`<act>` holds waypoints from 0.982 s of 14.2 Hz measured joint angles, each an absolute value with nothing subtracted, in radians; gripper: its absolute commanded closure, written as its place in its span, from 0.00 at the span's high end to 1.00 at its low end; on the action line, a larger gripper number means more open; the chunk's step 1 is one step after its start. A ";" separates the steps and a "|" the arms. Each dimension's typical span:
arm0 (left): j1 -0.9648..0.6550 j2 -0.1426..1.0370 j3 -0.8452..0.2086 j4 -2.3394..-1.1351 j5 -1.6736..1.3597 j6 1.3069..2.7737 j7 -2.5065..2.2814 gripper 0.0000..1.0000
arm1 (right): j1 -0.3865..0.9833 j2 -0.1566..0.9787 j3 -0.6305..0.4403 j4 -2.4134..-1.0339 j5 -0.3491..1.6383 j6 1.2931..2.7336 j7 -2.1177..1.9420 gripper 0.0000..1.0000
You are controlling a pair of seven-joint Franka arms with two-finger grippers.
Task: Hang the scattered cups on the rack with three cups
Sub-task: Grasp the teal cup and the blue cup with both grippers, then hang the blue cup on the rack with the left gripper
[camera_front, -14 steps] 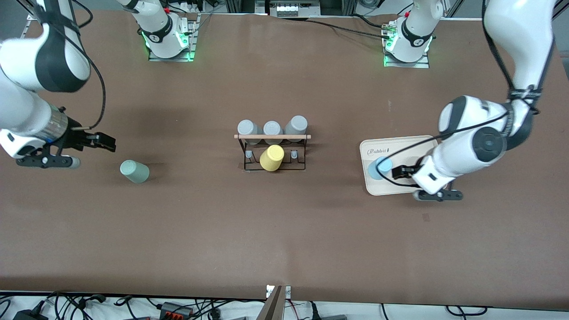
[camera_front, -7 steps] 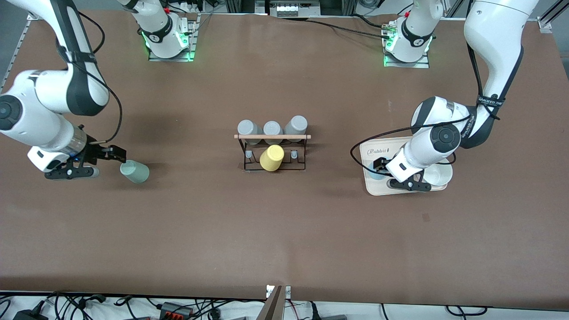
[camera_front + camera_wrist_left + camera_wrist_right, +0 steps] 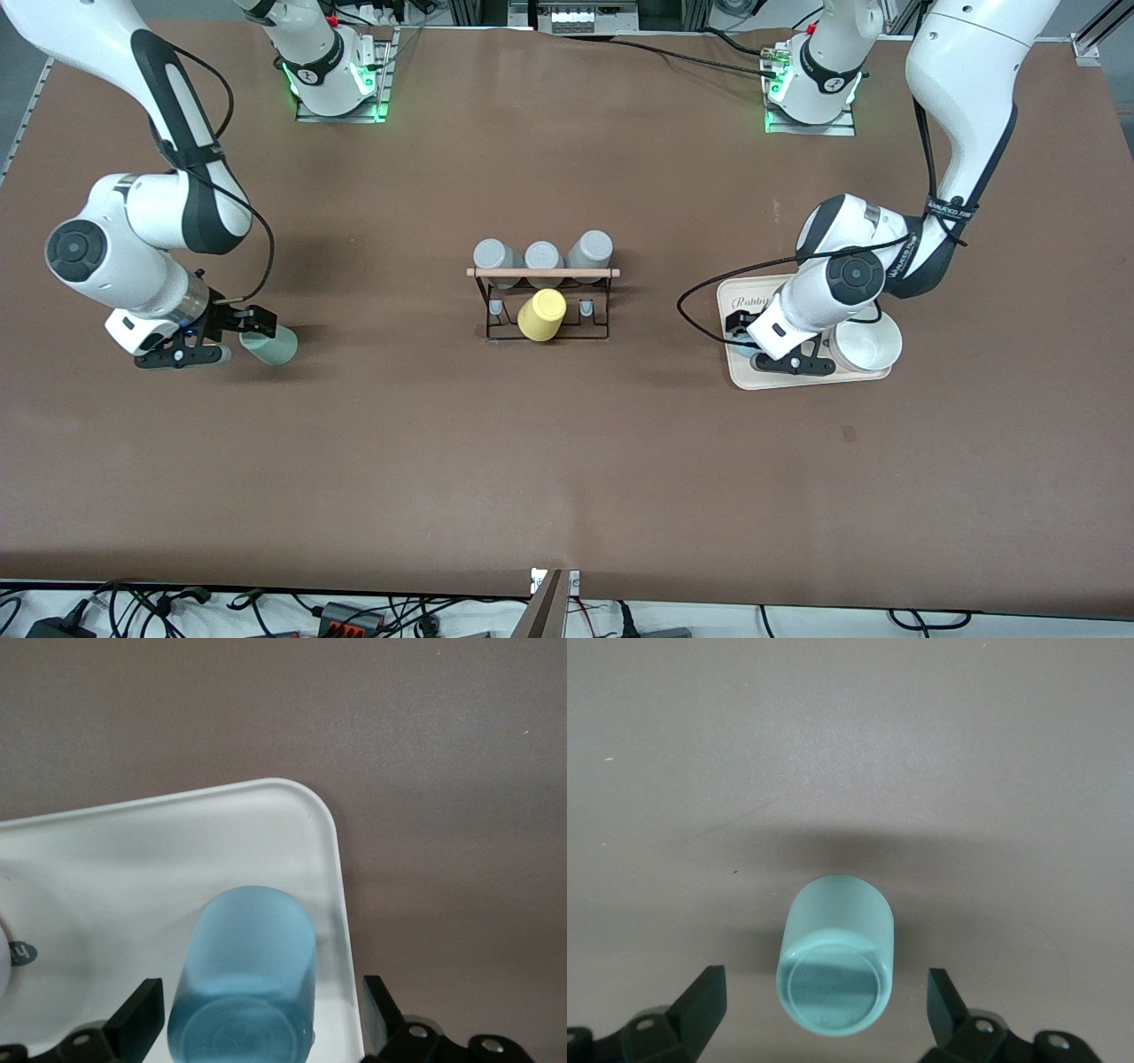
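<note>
A sage-green cup [image 3: 276, 347] lies on its side on the table toward the right arm's end. My right gripper [image 3: 248, 330] is above its base end, open. In the right wrist view the green cup [image 3: 837, 970] lies between the two fingers [image 3: 700, 1003] with gaps on both sides. A light blue cup [image 3: 252, 983] lies on its side on a white tray [image 3: 133, 859], and my left gripper [image 3: 261, 1020] is open around it without touching. From the front, the left gripper [image 3: 742, 341] hides most of that cup. The black wire rack [image 3: 542, 301] stands mid-table.
Three grey cups [image 3: 542, 257] sit upside down along the rack's row farther from the front camera, under its wooden rod. A yellow cup [image 3: 542, 315] hangs on the nearer row. A white bowl [image 3: 868, 346] shares the tray [image 3: 797, 379] with the blue cup.
The right gripper has come in to the green cup's base and is still above it. The left gripper has slid along the tray over the blue cup, uncovering the white bowl.
</note>
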State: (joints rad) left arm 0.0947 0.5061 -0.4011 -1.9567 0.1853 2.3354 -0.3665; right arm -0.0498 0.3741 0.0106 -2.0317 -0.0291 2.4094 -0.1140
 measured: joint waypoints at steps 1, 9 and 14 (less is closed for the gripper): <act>0.095 0.507 -0.401 -1.957 0.206 2.335 -0.364 0.15 | -0.050 0.384 0.011 -2.032 -0.029 2.416 -0.114 1.00; 0.093 0.488 -0.509 -1.852 0.299 2.214 -0.344 0.00 | -0.050 0.402 0.011 -2.033 -0.029 2.422 -0.120 1.00; -0.058 0.476 -0.581 -1.535 0.299 1.963 -0.499 0.00 | -0.051 0.403 0.011 -2.033 -0.029 2.422 -0.125 0.69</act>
State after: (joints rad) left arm -0.0577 0.4758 -0.5811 -1.5348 0.2992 1.9630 -0.4993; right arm -0.0508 0.4031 0.0105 -2.0331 -0.0291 2.4223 -0.1250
